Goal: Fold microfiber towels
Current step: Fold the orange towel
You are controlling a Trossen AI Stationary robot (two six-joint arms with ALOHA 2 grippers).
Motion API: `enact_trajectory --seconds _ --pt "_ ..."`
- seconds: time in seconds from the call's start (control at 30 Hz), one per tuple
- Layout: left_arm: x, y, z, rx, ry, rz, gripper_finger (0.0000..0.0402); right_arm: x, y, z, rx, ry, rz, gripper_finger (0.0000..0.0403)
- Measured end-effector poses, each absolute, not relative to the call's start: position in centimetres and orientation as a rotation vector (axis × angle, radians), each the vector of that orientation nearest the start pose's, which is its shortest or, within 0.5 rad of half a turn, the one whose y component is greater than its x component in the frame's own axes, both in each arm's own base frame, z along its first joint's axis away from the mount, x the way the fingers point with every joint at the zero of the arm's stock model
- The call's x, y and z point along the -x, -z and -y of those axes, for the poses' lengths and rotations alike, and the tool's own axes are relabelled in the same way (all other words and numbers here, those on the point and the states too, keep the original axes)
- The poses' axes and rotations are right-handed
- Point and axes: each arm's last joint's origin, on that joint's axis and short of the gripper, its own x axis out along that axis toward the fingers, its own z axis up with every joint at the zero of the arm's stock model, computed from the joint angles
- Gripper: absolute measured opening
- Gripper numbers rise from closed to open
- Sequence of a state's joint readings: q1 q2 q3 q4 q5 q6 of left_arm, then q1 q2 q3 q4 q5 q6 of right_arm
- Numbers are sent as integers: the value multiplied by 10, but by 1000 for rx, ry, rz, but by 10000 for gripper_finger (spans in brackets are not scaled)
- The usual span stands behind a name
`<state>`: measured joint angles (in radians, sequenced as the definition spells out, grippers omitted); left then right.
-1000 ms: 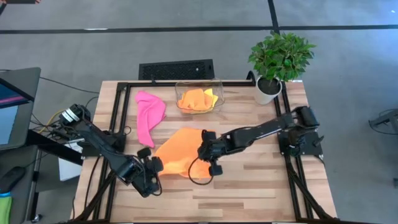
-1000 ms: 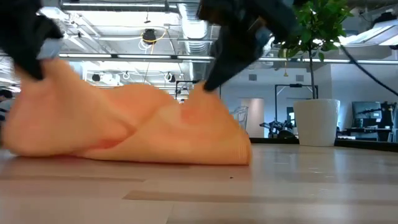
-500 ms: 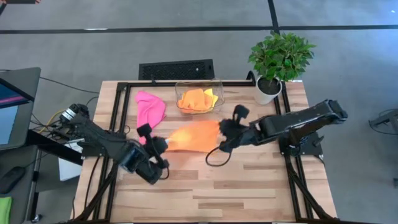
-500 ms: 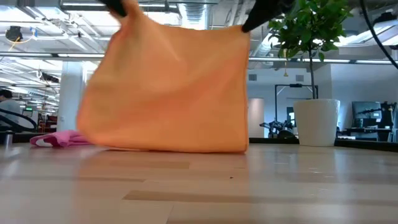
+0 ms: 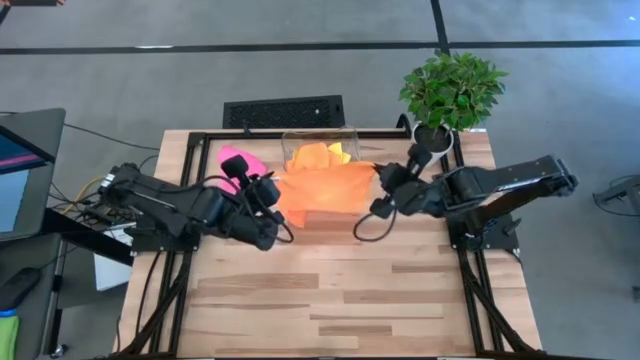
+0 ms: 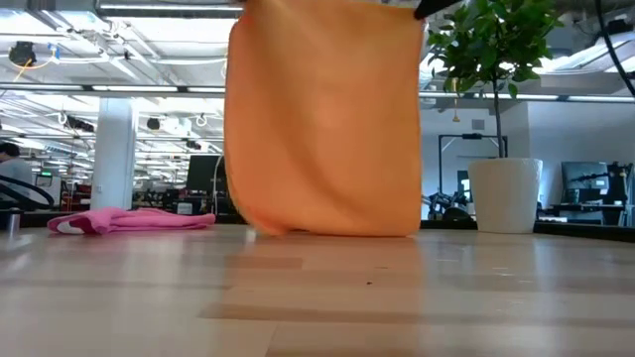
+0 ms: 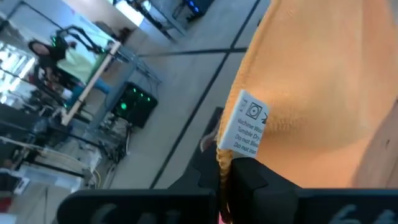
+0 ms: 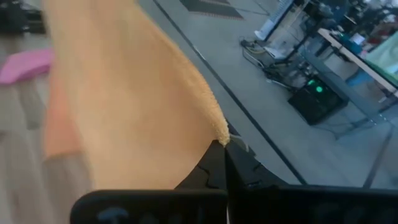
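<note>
An orange towel (image 5: 325, 188) hangs spread between my two grippers in front of the clear plastic bin (image 5: 320, 140); it shows as a hanging sheet in the low view (image 6: 327, 119). My left gripper (image 5: 272, 190) is shut on its left top corner, my right gripper (image 5: 380, 180) on its right top corner. A hot pink towel (image 5: 235, 160) lies flat on the table at far left, also in the low view (image 6: 134, 220). An orange and a yellow towel (image 5: 318, 155) lie in the bin. My left gripper pinches the towel's top corner beside the white care label (image 7: 225, 163) between its two fingers. The towel hangs below, spread toward the other gripper. My right gripper pinches the other top corner (image 8: 219, 138) between its two fingers. The towel hangs below it, its lower edge (image 6: 327, 232) at the table top.
A potted plant (image 5: 450, 95) stands at the far right corner. A black frame (image 5: 190, 150) runs along the table's left, far and right edges. Bare wood (image 5: 340, 300) stretches over the near half of the table.
Both grippers have risen and moved toward the far edge, drawing apart. The orange towel, at first bunched on the table, has been lifted and spread out into a hanging sheet, and now hangs nearer the bin.
</note>
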<state>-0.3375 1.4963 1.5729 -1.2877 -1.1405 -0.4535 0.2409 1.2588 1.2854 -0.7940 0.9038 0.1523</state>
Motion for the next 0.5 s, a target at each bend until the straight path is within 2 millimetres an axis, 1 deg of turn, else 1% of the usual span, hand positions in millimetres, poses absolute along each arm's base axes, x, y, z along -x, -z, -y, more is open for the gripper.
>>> enact_trajectory --seconds 0.1,0.23,0.37,0.5 --pt "-260 -379 68 -458 -848 -700 0 -234 -365 -44 303 654 -592 5" --pt "-259 -380 73 -473 -813 -712 0 -225 -367 -54 303 630 -578 4" --pt "-258 -367 81 -417 -682 -810 0 -220 -360 -68 291 572 -622 5" --pt "-254 -352 95 -314 -565 -879 0 -220 -343 -84 224 489 -728 5"
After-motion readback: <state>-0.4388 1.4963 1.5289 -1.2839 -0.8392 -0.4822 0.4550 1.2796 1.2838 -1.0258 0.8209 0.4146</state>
